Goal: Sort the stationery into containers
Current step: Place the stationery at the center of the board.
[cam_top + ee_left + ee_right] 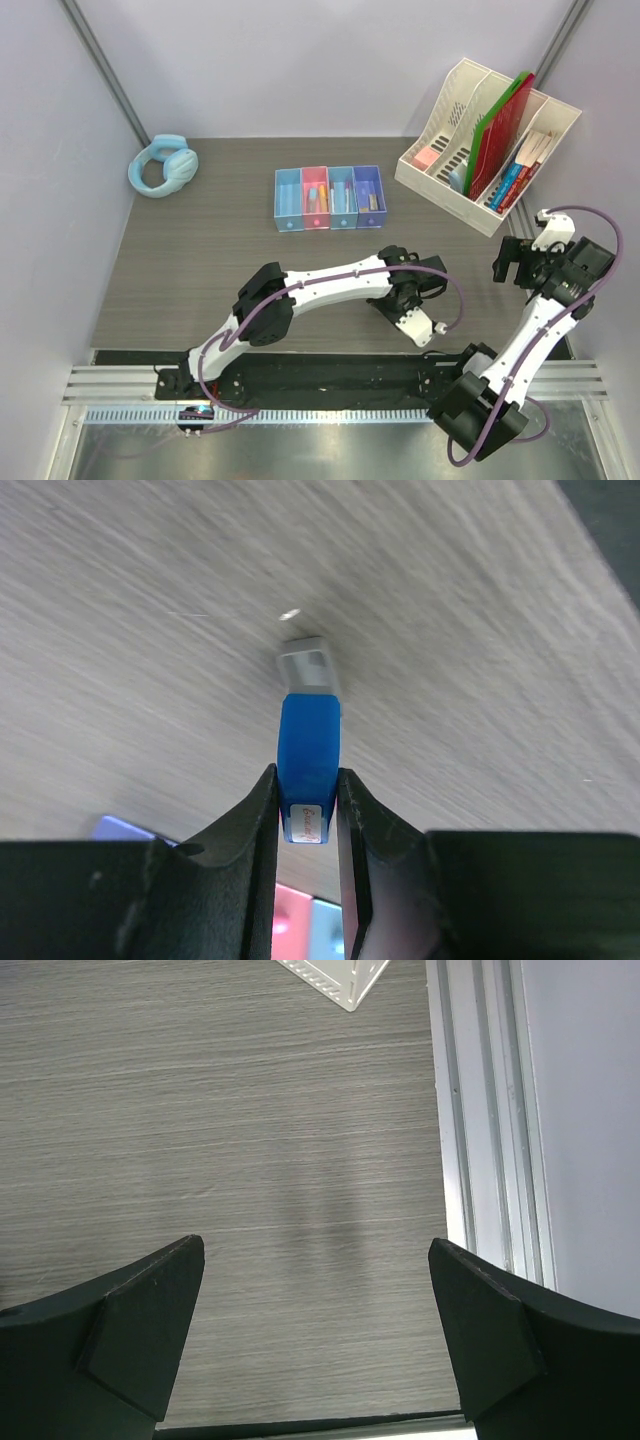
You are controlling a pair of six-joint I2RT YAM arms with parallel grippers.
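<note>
My left gripper [308, 802] is shut on a blue block [310, 750] with a grey end [306, 667] that points away from the jaws over the wood table. In the top view the left gripper [405, 298] is right of the table's middle, in front of the containers [330, 197], and the block is hidden there. The containers are a joined row of blue, pink, blue and purple bins holding pens and small items. The pink bin [293, 920] and a blue bin [326, 925] show behind my fingers. My right gripper [510, 262] is open and empty over bare table [300, 1210] near the right edge.
A cream slotted file organiser [440, 120] with red and green folders [500, 125] stands at the back right; its corner shows in the right wrist view [335, 980]. Light blue headphones [163, 165] lie at the back left. A metal rail [480, 1110] runs along the table's right edge.
</note>
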